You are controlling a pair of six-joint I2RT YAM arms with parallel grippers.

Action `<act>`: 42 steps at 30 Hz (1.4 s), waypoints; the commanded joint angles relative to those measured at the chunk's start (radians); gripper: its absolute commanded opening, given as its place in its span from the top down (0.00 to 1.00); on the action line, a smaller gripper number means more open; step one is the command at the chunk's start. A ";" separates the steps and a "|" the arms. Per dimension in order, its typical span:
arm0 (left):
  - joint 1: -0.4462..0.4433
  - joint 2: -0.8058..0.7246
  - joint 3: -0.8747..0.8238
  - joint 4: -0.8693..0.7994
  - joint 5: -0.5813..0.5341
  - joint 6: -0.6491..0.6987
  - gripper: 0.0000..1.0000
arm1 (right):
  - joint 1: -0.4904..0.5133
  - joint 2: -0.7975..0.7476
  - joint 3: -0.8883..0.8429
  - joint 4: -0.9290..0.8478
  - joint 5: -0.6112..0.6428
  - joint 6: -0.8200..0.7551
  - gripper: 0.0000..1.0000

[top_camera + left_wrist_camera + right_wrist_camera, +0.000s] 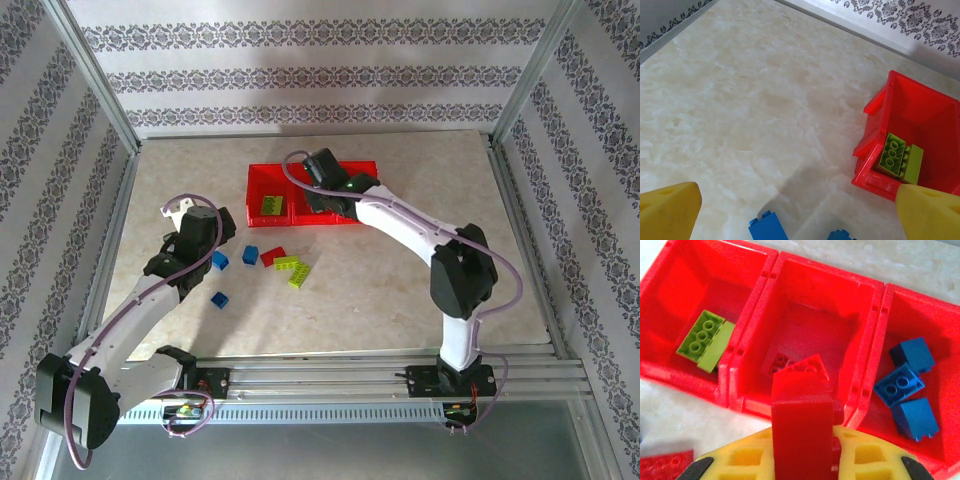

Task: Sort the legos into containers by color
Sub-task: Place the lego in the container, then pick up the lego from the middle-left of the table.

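Nearest, the left gripper (800,214) appears as two blunt yellow fingertips (670,210) at the bottom corners of its wrist view. They are spread wide with nothing between them, above the pale marbled table (740,100). Below them, two blue bricks (767,227) are cut off by the frame edge.

The overhead view adds the loose legos (287,263) scattered on the table between the arms: three blue, one red and two lime green, all small and studded.

Farther off, the right gripper (802,457) is clamped on a red brick (802,422), which stands upright between its yellow ribbed fingers in front of the middle bin of the tray (747,370). From above, the arm's black wrist hides that brick and part of the tray.

The tray is translucent red plastic, three square bins joined in a row. The right wrist view shows the contents:
- **Left bin:** lime green pieces (705,340); whether one brick or two is hard to tell.
- **Middle bin:** red bricks (782,365), nearly lost against the red floor.
- **Right bin:** three blue bricks (905,385).
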 commanded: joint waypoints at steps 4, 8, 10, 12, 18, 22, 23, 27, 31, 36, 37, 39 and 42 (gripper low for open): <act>0.025 -0.018 0.001 -0.046 0.001 0.007 0.00 | -0.035 0.150 0.158 0.030 0.000 -0.067 0.84; 0.029 -0.018 0.006 -0.059 0.022 0.015 0.00 | -0.054 0.235 0.244 0.029 -0.003 -0.076 0.82; 0.031 -0.018 0.006 -0.074 0.035 0.020 0.00 | -0.062 0.271 0.280 0.029 -0.009 -0.076 0.79; 0.030 -0.020 0.005 -0.097 0.039 0.022 0.00 | -0.067 0.309 0.317 0.024 -0.014 -0.072 0.78; 0.034 -0.034 -0.014 -0.142 0.054 0.022 0.00 | -0.073 0.375 0.376 0.016 -0.030 -0.070 0.74; 0.036 -0.048 -0.033 -0.148 0.072 0.019 0.00 | -0.073 0.397 0.389 0.013 -0.030 -0.072 0.68; 0.035 -0.051 -0.038 -0.150 0.075 0.018 0.00 | -0.073 0.400 0.391 0.012 -0.031 -0.072 0.65; 0.036 -0.052 -0.046 -0.165 0.084 0.012 0.00 | -0.074 0.402 0.391 0.010 -0.037 -0.070 0.54; 0.036 -0.052 -0.051 -0.182 0.085 0.004 0.00 | -0.073 0.386 0.384 0.003 -0.036 -0.073 0.50; 0.036 -0.051 -0.059 -0.191 0.084 -0.007 0.00 | -0.072 0.330 0.341 0.006 -0.046 -0.072 0.39; 0.036 -0.050 -0.060 -0.193 0.087 -0.010 0.00 | -0.072 0.316 0.330 0.009 -0.050 -0.070 0.37; 0.037 -0.045 -0.060 -0.193 0.091 -0.013 0.00 | -0.069 0.282 0.301 0.018 -0.052 -0.069 0.33; 0.038 -0.035 -0.059 -0.192 0.101 -0.016 0.00 | -0.063 0.226 0.246 0.032 -0.046 -0.070 0.27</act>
